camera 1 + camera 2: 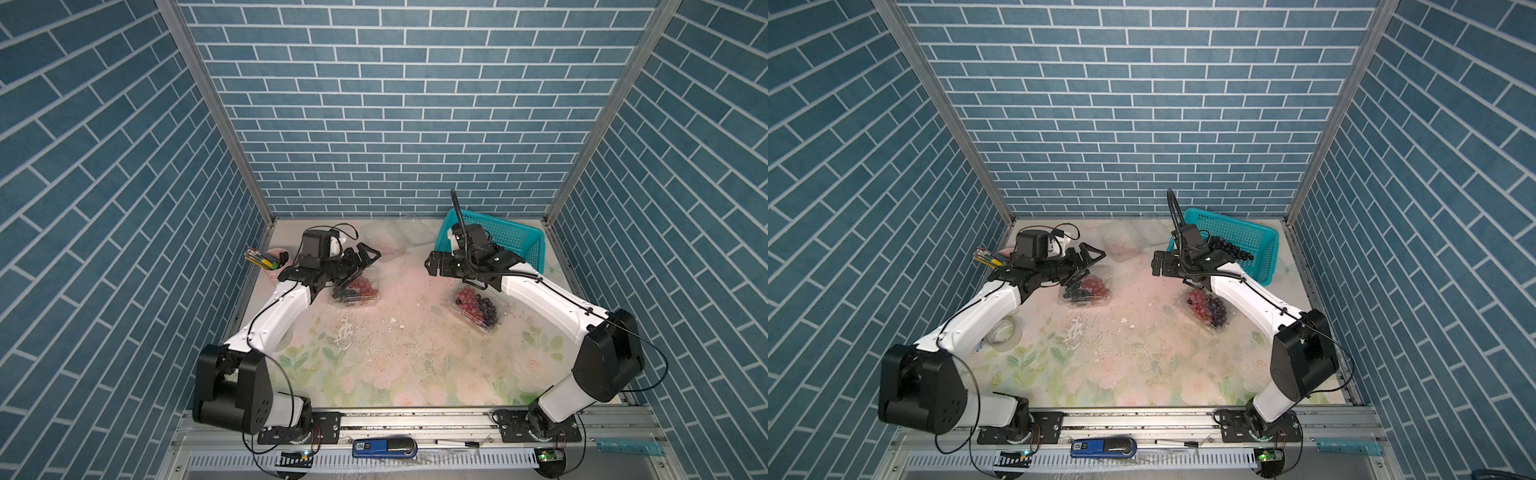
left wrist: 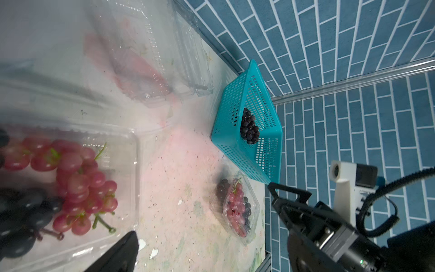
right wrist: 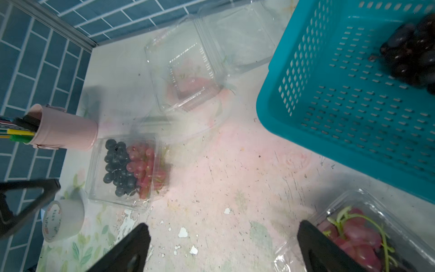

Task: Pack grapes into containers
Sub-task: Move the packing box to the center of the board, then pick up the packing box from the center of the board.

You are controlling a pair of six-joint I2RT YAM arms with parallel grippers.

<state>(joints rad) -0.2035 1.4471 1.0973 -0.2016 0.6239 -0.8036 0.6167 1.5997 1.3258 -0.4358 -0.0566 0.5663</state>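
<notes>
The flowered surface (image 1: 399, 365) carries everything. In its far right corner sits the teal basket (image 1: 519, 241), with one dark bunch (image 2: 249, 128) lying inside. There are three clear containers: an empty container (image 3: 183, 70) at the back middle, the left container (image 3: 96, 188) and the right container (image 1: 487, 328) — each of these two holds red and dark grapes (image 3: 131, 167) side by side. The left pincer (image 1: 1084, 266) hangs over the left container's far edge, jaws spread wide, grasping nothing. The right pincer (image 3: 223, 226) hovers between the basket and the right container, likewise released and empty. A pink pen cup (image 3: 66, 131) and a tape roll (image 3: 63, 219) stand near the left container.
</notes>
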